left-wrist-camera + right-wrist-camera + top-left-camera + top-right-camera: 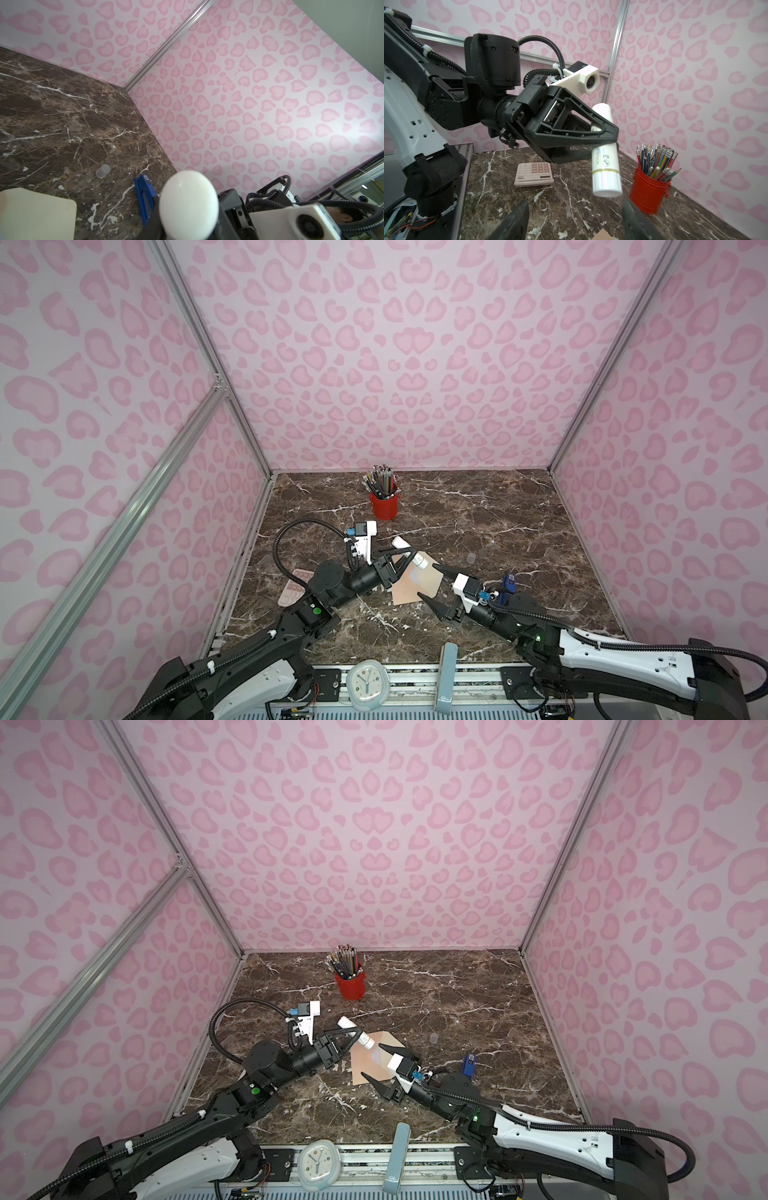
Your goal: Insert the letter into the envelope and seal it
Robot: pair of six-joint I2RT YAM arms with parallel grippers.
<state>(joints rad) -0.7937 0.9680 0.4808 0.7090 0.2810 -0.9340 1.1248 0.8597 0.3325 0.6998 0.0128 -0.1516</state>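
The peach-pink envelope (pixel 403 593) lies flat on the marble table, its pale cream flap (pixel 37 214) showing in the left wrist view. The letter does not show apart from it. My left gripper (pixel 411 556) hovers over the envelope's far edge, shut on a white glue stick (pixel 420 562) held across its fingers; the right wrist view shows the stick (pixel 606 166) hanging clear of the table. My right gripper (pixel 426 580) stands open well above the envelope's near right side, nothing between its fingers (pixel 512 220). One envelope corner (pixel 604 235) peeks between them.
A small clear cap (pixel 470 558) and a blue stapler (pixel 509 583) lie right of the envelope. A pink calculator (pixel 293 587) sits under the left arm. A red cup of pencils (pixel 384 504) stands at the back. A clock (pixel 368 684) is at the front edge.
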